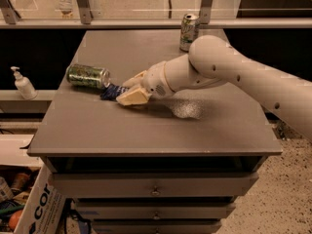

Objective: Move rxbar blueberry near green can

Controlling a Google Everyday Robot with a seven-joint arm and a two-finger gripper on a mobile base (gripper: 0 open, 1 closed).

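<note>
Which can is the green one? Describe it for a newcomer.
On the left of the grey table, beside the gripper and blue snack bar, lies the green can. It is dark, mottled, on its side; the paler can stands upright at the far edge.

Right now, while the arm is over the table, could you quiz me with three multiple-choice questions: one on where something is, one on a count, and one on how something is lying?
1. Where is the rxbar blueberry?
A. Beside the green can, at the tip of the gripper
B. Inside a drawer
C. On the floor

2. How many drink cans are on the table?
A. One
B. Two
C. Four

3. How is the green can lying?
A. Upright
B. On its side
C. Crushed flat

Answers:
1 A: the blue wrapper lies between the can and the gripper, left of the table's middle.
2 B: the green can, plus a paler can at the back.
3 B: its silver end faces sideways.
</note>
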